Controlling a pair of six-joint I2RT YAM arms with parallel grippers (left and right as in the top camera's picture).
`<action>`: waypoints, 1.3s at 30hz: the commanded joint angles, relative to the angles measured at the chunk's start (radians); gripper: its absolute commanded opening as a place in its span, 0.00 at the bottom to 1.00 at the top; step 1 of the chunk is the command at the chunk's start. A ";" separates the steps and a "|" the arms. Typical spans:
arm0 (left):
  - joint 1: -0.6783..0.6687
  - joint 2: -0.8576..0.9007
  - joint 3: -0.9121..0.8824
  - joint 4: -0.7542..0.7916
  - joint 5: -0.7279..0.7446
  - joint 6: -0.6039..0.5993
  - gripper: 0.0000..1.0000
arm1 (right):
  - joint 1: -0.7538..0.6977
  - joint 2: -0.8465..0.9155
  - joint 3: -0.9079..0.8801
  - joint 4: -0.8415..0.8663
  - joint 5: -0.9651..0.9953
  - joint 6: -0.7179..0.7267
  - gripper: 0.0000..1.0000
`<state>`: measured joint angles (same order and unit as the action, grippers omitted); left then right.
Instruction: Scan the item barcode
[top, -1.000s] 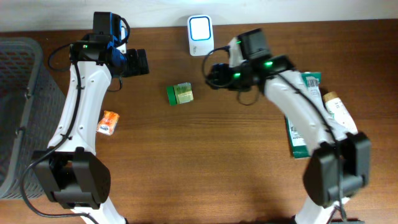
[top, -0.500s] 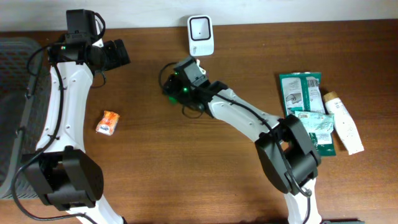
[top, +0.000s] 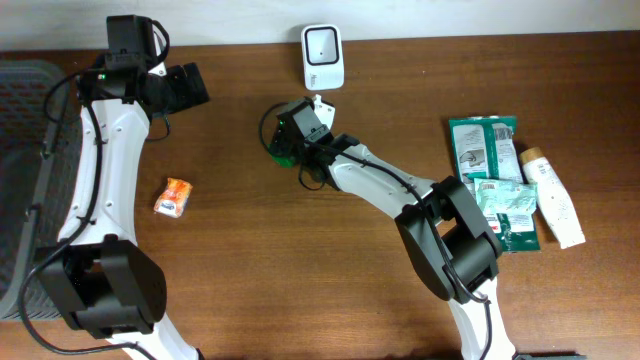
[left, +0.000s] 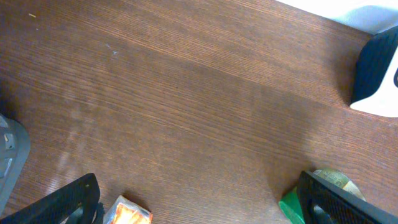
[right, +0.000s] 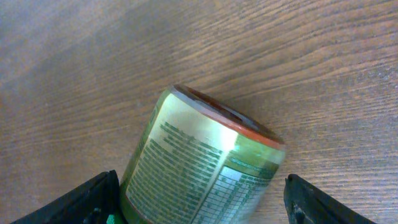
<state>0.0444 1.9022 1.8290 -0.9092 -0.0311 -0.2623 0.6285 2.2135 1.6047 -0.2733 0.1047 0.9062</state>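
The item is a green-and-gold can (right: 205, 168) lying on its side, its printed label facing up. My right gripper (right: 205, 208) is open and straddles it: the left finger (right: 87, 199) sits close against the can and the right finger (right: 323, 202) stands apart from it. From overhead the right gripper (top: 292, 133) covers most of the can (top: 277, 152). The white scanner (top: 322, 44) stands at the table's back edge, just beyond. My left gripper (top: 186, 87) is open at the far left with nothing in it, and its wrist view shows the can's edge (left: 292, 208).
A small orange packet (top: 174, 196) lies left of centre, also visible as an orange packet (left: 127, 213) between the left fingers. A grey basket (top: 22, 150) stands at the left edge. Green pouches (top: 485, 150) and a white tube (top: 552, 200) lie at the right.
My right arm has swung left from beside the scanner and brought its open jaws over the can. The left arm has drawn back toward the far left corner.
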 joint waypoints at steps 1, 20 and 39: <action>-0.002 0.002 0.004 0.000 -0.003 -0.013 0.99 | 0.014 0.021 0.002 -0.019 0.002 -0.107 0.89; -0.002 0.002 0.004 0.000 -0.003 -0.013 0.99 | -0.053 -0.008 0.431 -0.981 -0.124 -0.608 0.47; -0.002 0.002 0.004 0.000 -0.002 -0.013 0.99 | 0.001 -0.006 0.149 -1.297 -0.270 -0.850 0.75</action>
<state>0.0444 1.9022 1.8286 -0.9119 -0.0311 -0.2623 0.6292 2.2211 1.7565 -1.6104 -0.1673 0.0586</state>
